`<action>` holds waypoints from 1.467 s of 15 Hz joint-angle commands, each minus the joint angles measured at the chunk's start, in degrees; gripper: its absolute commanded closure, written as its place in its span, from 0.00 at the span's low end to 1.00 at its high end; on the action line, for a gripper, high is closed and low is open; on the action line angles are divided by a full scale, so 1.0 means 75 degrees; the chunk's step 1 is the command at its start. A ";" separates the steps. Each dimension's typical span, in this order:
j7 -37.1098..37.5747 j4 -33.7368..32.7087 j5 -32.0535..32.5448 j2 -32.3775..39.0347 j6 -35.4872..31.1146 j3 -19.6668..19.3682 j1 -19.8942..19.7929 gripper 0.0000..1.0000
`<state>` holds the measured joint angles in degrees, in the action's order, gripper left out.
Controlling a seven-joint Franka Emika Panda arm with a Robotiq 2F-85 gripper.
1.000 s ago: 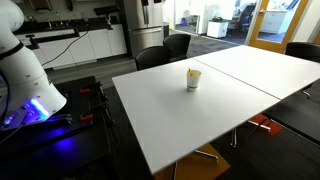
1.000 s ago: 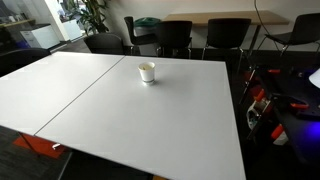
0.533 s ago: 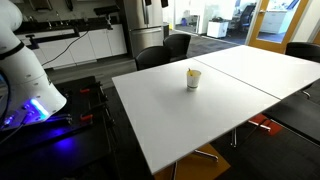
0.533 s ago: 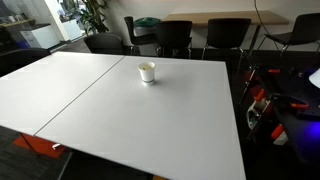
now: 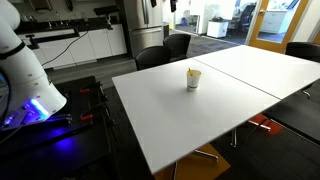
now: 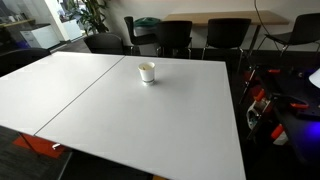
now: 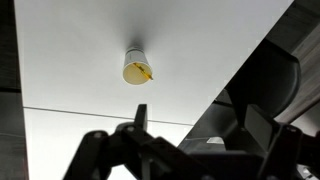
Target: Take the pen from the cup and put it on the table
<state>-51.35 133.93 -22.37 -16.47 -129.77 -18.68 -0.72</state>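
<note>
The small white cup point(image 5: 193, 79) stands upright on the white table point(image 5: 180, 125), near the seam with the adjoining top. It also shows in an exterior view point(image 6: 147, 72) and from above in the wrist view point(image 7: 135, 68). The yellowish-tan pen point(image 7: 144, 71) lies slanted inside the cup, its tip over the rim. My gripper point(image 7: 199, 113) is open and empty. It hangs high above the table, well apart from the cup, over the table's edge.
Dark chairs point(image 5: 165, 50) stand along the far edge of the table and show in an exterior view point(image 6: 175, 35). The white robot base point(image 5: 22, 70) stands beside the table. Silver metal legs stand point(image 5: 262, 122) under the adjoining top.
</note>
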 commanded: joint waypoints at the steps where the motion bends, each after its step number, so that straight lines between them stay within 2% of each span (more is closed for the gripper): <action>1: -0.1403 -0.0501 -0.1068 0.0504 0.0828 -0.0242 0.0151 0.00; 6: -0.3099 -0.1108 -0.1893 0.1130 0.2719 -0.0236 -0.0236 0.00; 9: -0.3633 -0.1427 -0.1906 0.1480 0.3320 -0.0083 -0.0548 0.00; 10: -0.3329 -0.1020 -0.1807 0.1150 0.2907 0.0093 -0.0626 0.00; 14: -0.3500 -0.1227 -0.1798 0.1403 0.3058 0.0125 -0.0722 0.00; 16: -0.3935 -0.1135 -0.2704 0.1485 0.2497 0.0169 -0.0737 0.00; 22: -0.5282 -0.1242 -0.4009 0.2167 0.2109 0.0426 -0.0891 0.00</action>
<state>-86.19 125.25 -47.99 -3.06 -111.31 -17.50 -5.83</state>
